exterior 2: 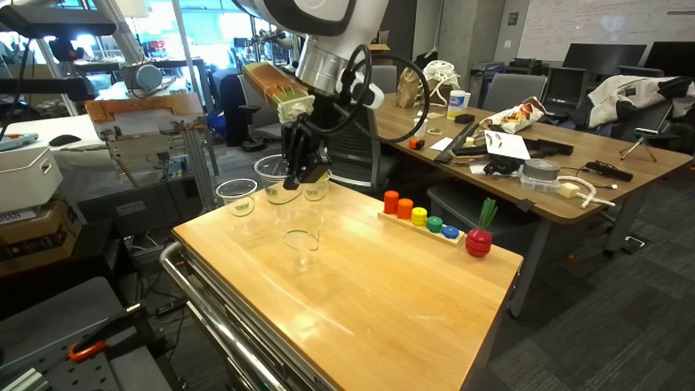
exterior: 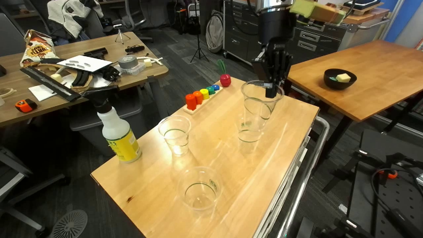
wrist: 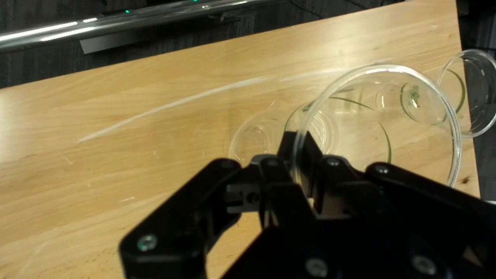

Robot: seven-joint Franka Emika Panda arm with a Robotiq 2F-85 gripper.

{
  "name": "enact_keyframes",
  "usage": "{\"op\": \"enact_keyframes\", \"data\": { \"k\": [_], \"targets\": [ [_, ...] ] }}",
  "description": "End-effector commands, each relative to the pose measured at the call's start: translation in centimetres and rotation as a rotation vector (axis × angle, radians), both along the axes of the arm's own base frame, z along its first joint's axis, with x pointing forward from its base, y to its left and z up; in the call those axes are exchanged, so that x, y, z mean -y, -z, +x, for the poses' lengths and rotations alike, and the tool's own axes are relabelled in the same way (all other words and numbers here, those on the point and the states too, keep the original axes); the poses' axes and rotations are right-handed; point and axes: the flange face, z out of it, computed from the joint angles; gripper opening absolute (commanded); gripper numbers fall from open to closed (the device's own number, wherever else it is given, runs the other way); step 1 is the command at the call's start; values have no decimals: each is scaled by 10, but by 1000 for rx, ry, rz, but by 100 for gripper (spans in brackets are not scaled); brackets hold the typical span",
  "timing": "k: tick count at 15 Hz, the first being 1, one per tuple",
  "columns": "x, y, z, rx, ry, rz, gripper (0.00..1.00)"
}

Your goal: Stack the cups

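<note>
Nearest in an exterior view, a clear plastic tumbler (exterior: 200, 191) stands mouth-up on the wooden surface (exterior: 148, 195), its long axis vertical. Beyond it a second tumbler (exterior: 176, 137) stands upright too, near a spray bottle (exterior: 123, 140). Farther off stands a third tumbler (exterior: 249, 135), also mouth-up, partly overlapped by a fourth tumbler (exterior: 256, 100) that is raised — mouth up, narrow base down, long axis leaning slightly. The jaws pinch that fourth tumbler's wall at the rim; I cannot tell whether its base reaches inside the third. Farthest back stand a rack of coloured cylinders (exterior: 202, 97) and a toy radish (exterior: 225, 80).
</note>
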Motion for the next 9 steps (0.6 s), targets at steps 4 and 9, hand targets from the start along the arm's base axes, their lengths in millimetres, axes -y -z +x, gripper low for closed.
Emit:
{"op": "enact_keyframes", "data": {
  "k": [4, 9],
  "targets": [
    [2, 24, 13, 41, -22, 10, 4],
    [3, 32, 6, 21, -35, -3, 3]
  ]
}}
